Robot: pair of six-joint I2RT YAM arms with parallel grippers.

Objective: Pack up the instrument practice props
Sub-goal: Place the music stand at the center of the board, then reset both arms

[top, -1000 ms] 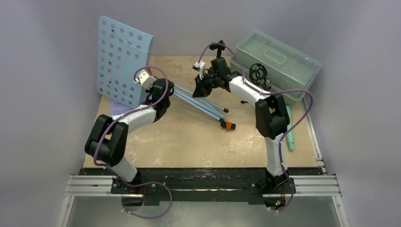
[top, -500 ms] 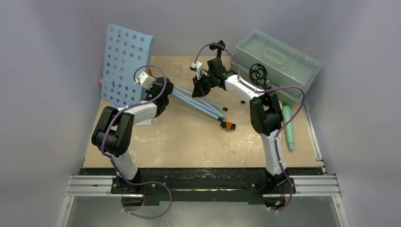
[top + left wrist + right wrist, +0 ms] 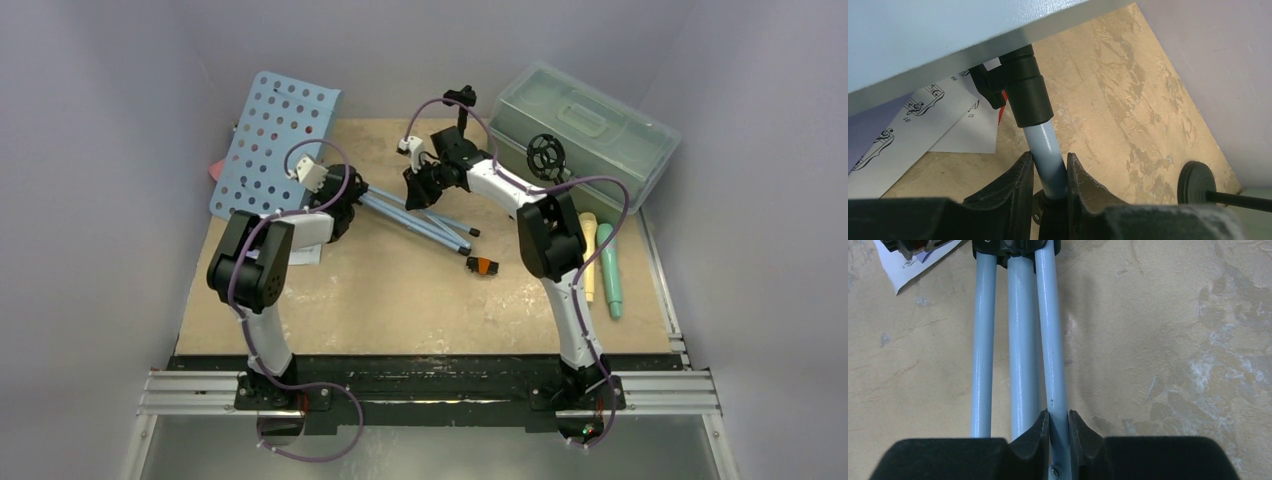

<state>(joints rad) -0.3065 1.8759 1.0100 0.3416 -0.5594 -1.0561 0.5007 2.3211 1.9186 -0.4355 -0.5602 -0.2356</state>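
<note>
Left claw (image 3: 1048, 172) clamped on rack pole (image 3: 1046, 145), right claw (image 3: 1058, 421) clamped on one tripod leg (image 3: 1049, 330); mismatched pulls could bend it or swing the 10-o'clock panel (image 3: 275, 140).

My left arm (image 3: 300, 230) and right arm (image 3: 575, 310) are white with big black joints. A purple cable (image 3: 340, 395) loops along each one. My left hand (image 3: 1048, 157) and right hand (image 3: 1058, 413) have thick black fingers (image 3: 1013, 190)
</note>
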